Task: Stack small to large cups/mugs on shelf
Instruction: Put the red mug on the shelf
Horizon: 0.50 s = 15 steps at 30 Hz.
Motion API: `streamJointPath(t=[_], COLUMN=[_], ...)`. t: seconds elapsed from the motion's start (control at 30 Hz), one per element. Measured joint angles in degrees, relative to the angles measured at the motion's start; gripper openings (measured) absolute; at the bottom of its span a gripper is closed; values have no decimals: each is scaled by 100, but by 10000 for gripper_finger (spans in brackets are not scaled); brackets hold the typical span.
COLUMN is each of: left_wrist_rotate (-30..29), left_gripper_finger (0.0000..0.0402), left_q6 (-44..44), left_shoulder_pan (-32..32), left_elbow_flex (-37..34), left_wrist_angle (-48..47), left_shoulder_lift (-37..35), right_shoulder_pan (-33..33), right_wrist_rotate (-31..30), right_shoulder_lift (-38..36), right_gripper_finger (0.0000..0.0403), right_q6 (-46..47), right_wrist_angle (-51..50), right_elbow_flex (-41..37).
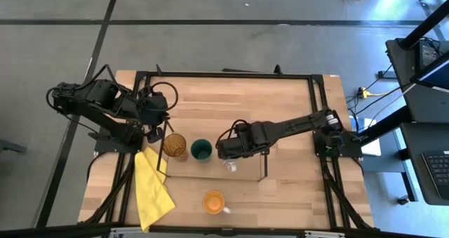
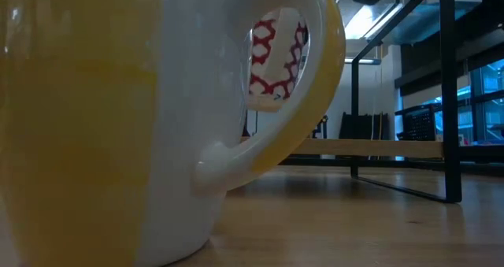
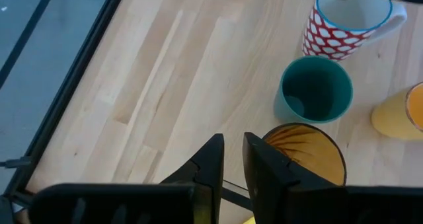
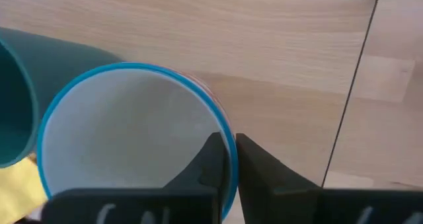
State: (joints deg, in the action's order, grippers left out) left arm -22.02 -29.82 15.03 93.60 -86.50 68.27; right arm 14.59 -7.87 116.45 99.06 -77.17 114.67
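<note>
An amber tumbler (image 1: 175,147) and a dark green cup (image 1: 201,149) stand on their bases side by side at the left end of the low wooden shelf (image 1: 245,170). My right gripper (image 1: 229,154) is shut on a white mug with a red pattern and blue rim (image 4: 125,138), over the shelf just right of the green cup. The orange mug (image 1: 214,201) stands on the table near the front edge and fills the low view (image 2: 94,125). My left gripper (image 3: 233,163) is slightly open and empty, just left of the tumbler (image 3: 307,154). My right gripper pinches the mug's wall at the rim (image 4: 227,139), one finger (image 4: 210,163) inside the mug and one outside. The fingers come from above, pointing down. The mug stays upright, mouth up; in the low view (image 2: 276,58) its base shows above the shelf board (image 2: 394,147).
A yellow cloth (image 1: 151,190) lies on the table at the front left. Thin black wire frames stand at the shelf's left end (image 1: 163,154) and right end (image 1: 265,161). Bare wood lies behind the shelf toward the far edge (image 1: 238,97).
</note>
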Motion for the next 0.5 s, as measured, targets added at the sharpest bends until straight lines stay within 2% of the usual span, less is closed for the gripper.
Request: streamJointPath(t=[0.5], left_wrist_rotate=[13], left_gripper_finger=[51], left_q6=[-2], left_shoulder_pan=[0], left_elbow_flex=[0], left_wrist_angle=[0], left_shoulder_lift=[-2], right_shoulder_pan=[-143], right_wrist_rotate=[6], right_shoulder_lift=[325], right_gripper_finger=[37], right_q6=[-375], right_wrist_angle=[-3], right_elbow_flex=[0])
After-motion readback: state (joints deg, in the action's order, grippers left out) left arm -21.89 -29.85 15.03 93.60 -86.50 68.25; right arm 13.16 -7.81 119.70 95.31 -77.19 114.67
